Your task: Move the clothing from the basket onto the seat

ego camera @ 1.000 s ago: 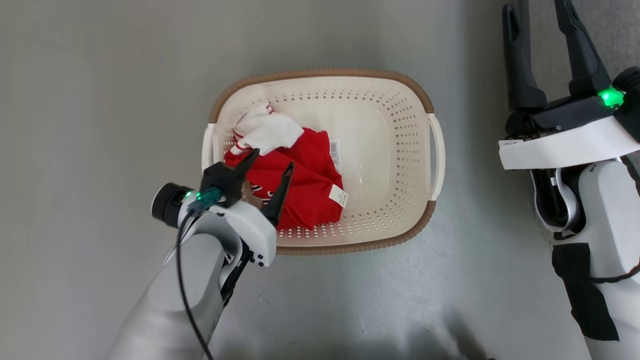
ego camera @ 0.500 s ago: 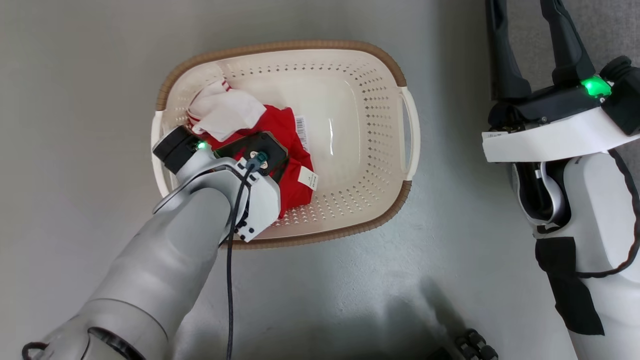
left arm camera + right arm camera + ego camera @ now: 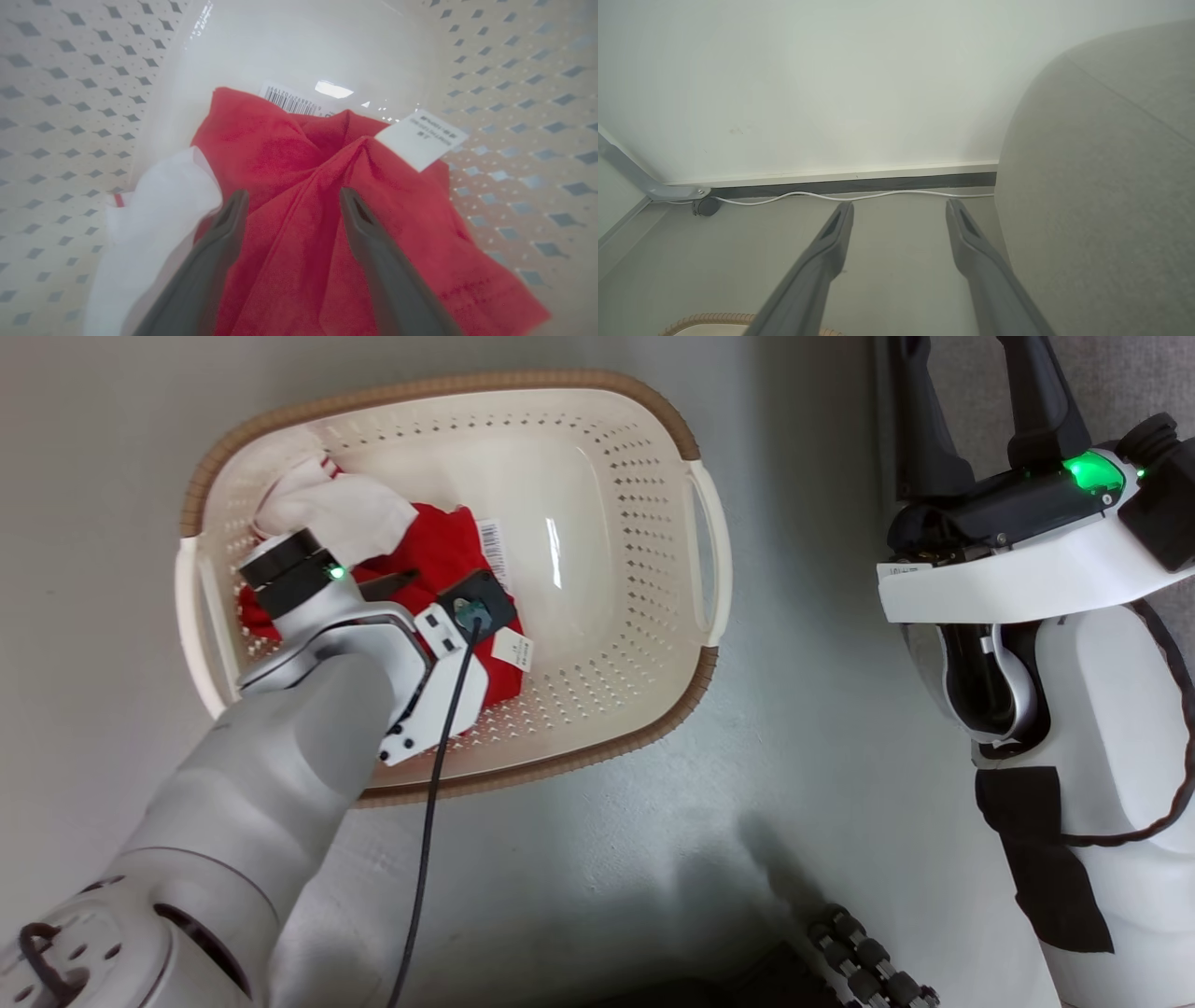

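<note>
At right in the right wrist view, the grey seat (image 3: pixel 1101 186) curves up from the floor (image 3: pixel 691 261). Upper left of the head view: the basket (image 3: pixel 439 385) stands on that floor, apart from the seat, holding the clothing (image 3: pixel 439 546) in its left half. Left gripper (image 3: pixel 293 193), jaws wide, straddles a red fold with nothing clamped. Right gripper (image 3: pixel 900 207), jaws wide and empty, hangs beside the seat. White tag (image 3: pixel 420 140) lies upper right of the fold.

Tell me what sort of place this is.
Probably a living room or a mock-up of one: a grey upholstered sofa beside a bare wall with a skirting board, and a laundry basket of red clothing on the smooth grey floor.
</note>
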